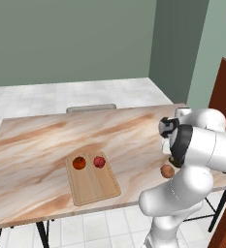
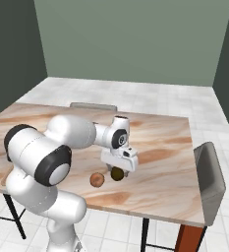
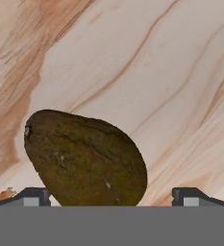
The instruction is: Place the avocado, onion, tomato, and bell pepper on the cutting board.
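The cutting board [image 1: 94, 183] lies flat on the marble-patterned table [image 1: 41, 140], close to the table's near edge. Two of the vegetables sit on the board at its far end, side by side and slightly apart: an orange-red tomato [image 1: 79, 162] toward the board's left corner and a crimson bell pepper [image 1: 100, 162] toward its right corner.

The onion [image 1: 167, 170] rests on the bare table well to the right of the board, near the same table edge and partly tucked against the arm in the left base view. In the right base view the onion [image 2: 97, 179] lies just beside the avocado [image 2: 117, 173], the avocado being the one farther from the board.

The gripper [image 2: 119, 169] hangs directly over the avocado, low to the table. In the hand view the avocado [image 3: 84, 159] lies between the two fingertips [image 3: 32, 196], with a clear gap only on the right side, so the fingers are spread and grasp nothing. Whether the avocado's underside touches the table I cannot quite tell from here, though it appears to rest there

A grey chair [image 2: 209, 179] stands at the table's side beyond the avocado
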Tool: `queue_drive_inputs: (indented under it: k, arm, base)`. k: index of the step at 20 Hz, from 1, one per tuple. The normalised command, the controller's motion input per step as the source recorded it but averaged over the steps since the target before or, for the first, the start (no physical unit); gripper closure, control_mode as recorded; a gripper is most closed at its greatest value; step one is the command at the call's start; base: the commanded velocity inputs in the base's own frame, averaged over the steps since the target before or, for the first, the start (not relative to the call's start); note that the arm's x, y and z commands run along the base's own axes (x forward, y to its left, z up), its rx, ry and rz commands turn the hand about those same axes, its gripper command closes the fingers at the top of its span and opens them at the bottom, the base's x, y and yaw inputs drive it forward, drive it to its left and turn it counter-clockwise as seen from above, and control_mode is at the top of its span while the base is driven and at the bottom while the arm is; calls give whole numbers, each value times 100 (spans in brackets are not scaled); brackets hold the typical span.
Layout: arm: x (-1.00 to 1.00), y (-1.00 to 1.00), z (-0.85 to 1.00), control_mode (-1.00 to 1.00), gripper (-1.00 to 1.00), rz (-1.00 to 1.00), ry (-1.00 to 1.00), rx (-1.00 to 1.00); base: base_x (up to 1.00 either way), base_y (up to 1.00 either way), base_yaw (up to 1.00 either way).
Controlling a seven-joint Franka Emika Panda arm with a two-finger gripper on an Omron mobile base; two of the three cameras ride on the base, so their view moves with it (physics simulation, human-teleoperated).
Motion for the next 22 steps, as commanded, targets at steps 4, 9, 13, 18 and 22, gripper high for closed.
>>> queue_drive_inputs:
  k: [4,9,13,18,22]
  arm:
    - [0,0,-14,-100,-100,0,0,0]
    - [2,6,-12,-100,-100,1,0,0]
    - [2,8,-18,-100,-100,0,0,0]
    - [0,9,-27,-100,-100,0,0,0]
    - [0,10,-30,-100,100,0,0,-1]
  base:
    - [0,0,0]
    - [0,0,0]
    - [0,0,0]
    - [0,0,0]
    - [0,0,0]
